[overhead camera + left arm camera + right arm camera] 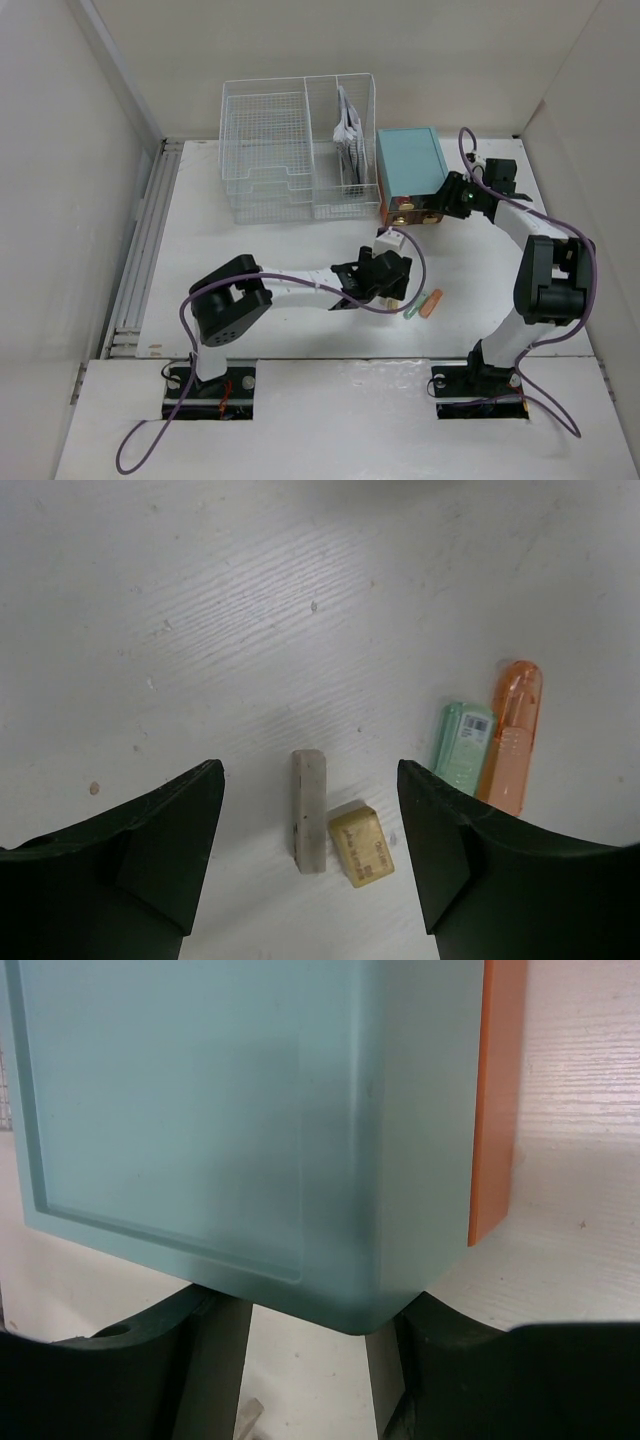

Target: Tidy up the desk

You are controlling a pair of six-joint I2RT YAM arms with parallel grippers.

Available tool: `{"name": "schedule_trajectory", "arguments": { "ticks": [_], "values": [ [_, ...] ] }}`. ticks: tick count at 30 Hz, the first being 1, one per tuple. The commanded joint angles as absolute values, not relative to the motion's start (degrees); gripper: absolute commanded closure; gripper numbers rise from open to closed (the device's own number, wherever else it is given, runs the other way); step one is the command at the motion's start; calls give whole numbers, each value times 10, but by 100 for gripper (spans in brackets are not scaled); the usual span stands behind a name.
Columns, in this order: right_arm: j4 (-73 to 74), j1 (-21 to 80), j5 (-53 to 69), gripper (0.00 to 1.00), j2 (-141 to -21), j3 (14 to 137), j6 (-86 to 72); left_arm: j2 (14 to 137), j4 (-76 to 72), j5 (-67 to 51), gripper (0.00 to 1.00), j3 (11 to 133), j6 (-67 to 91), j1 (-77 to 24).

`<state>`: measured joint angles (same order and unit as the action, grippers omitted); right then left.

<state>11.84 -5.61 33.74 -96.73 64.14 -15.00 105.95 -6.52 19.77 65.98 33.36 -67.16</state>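
Observation:
The white desk (250,300) carries a few small items. In the left wrist view a pale grey eraser (310,810) and a yellow eraser (362,845) lie side by side on the desk (200,600), between the fingers of my open left gripper (310,865), which hovers above them. A green clear case (460,745) and an orange clear case (512,735) lie just to their right. My left gripper (385,275) is at mid-desk. My right gripper (450,197) is closed on the front right corner of the teal drawer box (410,160). That corner (300,1160) sits between its jaws (310,1360).
A white wire-mesh rack (265,150) with a striped cloth in its right section stands at the back, left of the teal box. The box's orange drawer front (495,1100) faces the arms. The green and orange cases (426,305) lie right of the left gripper.

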Motion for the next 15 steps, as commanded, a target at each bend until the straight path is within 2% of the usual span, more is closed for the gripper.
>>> {"name": "schedule_trajectory", "arguments": {
  "ticks": [1,4,12,15],
  "values": [
    [58,-42,364,52,-981,659,-125,1068,-75,211,33,668,338,-680],
    [58,-42,381,38,-975,651,-118,1073,-75,211,31,668,338,-680],
    [107,-42,405,30,-912,607,-70,1085,-41,228,34,673,338,-691],
    [132,-47,410,30,-883,597,-51,1085,-19,229,43,673,338,-697]
  ]
}}
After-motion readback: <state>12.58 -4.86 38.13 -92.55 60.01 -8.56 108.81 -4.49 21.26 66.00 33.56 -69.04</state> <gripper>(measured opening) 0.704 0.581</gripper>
